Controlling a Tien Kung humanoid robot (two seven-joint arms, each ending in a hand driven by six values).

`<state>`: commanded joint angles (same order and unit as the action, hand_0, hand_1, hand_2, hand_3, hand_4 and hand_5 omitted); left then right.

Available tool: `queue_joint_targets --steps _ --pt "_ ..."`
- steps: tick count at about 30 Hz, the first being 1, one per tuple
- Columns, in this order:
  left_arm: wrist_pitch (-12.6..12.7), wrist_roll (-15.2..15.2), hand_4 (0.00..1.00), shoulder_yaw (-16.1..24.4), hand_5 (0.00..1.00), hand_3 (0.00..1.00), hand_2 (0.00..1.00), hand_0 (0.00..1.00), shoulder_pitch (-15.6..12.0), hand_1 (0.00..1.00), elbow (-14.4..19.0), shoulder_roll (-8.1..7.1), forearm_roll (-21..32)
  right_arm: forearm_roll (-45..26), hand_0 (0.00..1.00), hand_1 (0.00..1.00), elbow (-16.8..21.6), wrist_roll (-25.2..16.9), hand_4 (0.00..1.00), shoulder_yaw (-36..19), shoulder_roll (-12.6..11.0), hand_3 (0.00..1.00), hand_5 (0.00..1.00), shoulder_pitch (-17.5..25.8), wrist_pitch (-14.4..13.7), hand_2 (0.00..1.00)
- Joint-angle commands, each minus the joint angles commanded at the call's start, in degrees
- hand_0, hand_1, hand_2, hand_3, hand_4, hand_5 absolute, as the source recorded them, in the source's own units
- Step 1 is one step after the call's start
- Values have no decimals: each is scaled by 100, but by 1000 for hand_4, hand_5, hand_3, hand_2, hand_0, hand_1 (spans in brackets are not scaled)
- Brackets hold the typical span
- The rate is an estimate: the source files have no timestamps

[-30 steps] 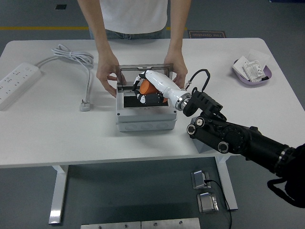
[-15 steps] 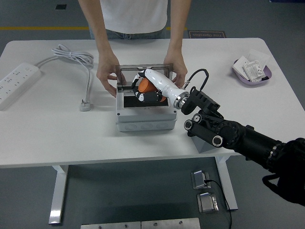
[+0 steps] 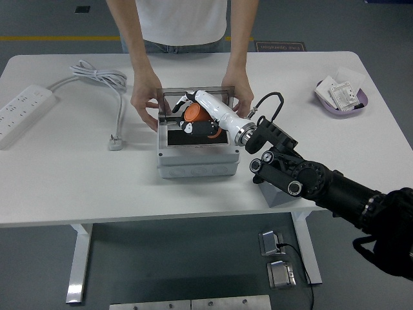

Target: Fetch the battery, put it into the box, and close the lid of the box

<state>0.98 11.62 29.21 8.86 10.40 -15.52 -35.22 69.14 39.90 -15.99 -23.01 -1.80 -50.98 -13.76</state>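
the orange cylindrical battery with a black band sits at the opened fingers of the robot's white right hand, let go at the dark opening of the light grey plastic box, not yet lying inside. the box's smoky transparent lid stands upright behind the hand. a person at the far side steadies it, one hand at the lid's left edge and the other hand at its right. the box rests on the white table. to the left lie a white power strip and its coiled white cable. at the far right stands a purple shallow dish holding small white packets.
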Motion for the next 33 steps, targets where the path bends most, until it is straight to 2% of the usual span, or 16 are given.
queue_joint_targets --steps 7,11,15,17,25,27,28,31,33 --pt "-15 18 680 27 185 601 645 624 22 695 3 -4 -83 -1 893 694 -126 -27 850 -32 -19 781 461 28 71 706" --pt "-18 31 680 63 183 600 644 623 10 696 3 -4 -128 31 897 695 -41 -2 871 -47 -56 764 478 48 90 693" --pt "-14 32 680 68 183 600 644 623 -19 696 3 5 -111 30 897 695 306 126 871 -136 -186 764 478 116 173 693" --pt "-11 31 679 67 180 600 644 624 -35 696 1 11 -92 -25 903 684 531 223 878 -182 -287 747 484 158 245 662" --pt "4 13 678 19 182 599 642 624 -85 696 0 24 38 -582 893 665 1607 738 880 -414 -809 725 494 264 618 657" --pt "7 10 678 11 182 599 642 624 -89 696 0 22 60 -648 893 665 1840 834 880 -472 -905 725 494 234 685 657" --pt "9 12 678 17 181 600 643 623 -91 695 0 22 59 -685 815 641 1968 880 885 -504 -953 720 509 205 721 650" --pt "6 26 678 47 181 600 643 623 -96 695 3 22 30 -831 815 641 2300 993 885 -603 -1077 720 509 30 818 650" --pt "4 35 678 66 181 600 643 623 -95 695 5 21 6 -910 815 641 2340 1011 885 -630 -1115 720 509 -104 856 650"
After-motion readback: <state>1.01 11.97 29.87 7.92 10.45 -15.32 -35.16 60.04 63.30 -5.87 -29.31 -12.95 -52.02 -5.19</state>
